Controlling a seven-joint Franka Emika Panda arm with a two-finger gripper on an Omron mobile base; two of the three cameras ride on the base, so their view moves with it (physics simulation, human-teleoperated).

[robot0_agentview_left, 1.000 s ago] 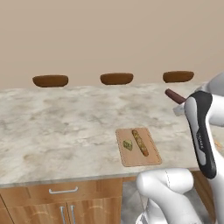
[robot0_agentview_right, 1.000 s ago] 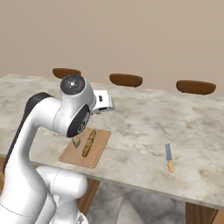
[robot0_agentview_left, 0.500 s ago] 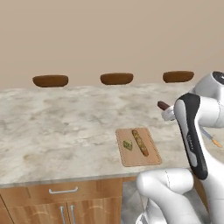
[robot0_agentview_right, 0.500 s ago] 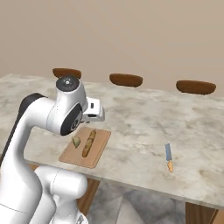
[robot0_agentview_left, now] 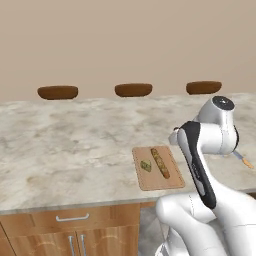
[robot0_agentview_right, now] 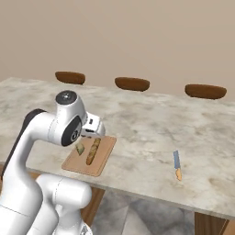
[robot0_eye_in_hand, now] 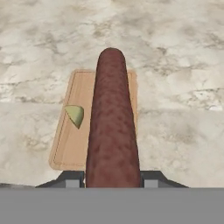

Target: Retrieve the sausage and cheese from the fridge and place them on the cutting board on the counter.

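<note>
**Sausage over the board**

The gripper [robot0_eye_in_hand: 112, 177] is closed tight on a dark red sausage [robot0_eye_in_hand: 113, 122] and holds it above the board [robot0_eye_in_hand: 70, 144] on the counter [robot0_eye_in_hand: 183, 109]. The cheese [robot0_eye_in_hand: 75, 115] already lies on the board, beside a tan stick [robot0_agentview_left: 160, 162]. To do this well, go down slowly and lay the sausage on a bare part of the board, away from the cheese. Let go only when it rests flat.

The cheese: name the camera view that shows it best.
The hand view: the cheese lies unblocked on the left part of the cutting board, its wedge shape clear beside the sausage held in the pincer. The left base view shows the cheese small; in the right base view it is small too.
</note>
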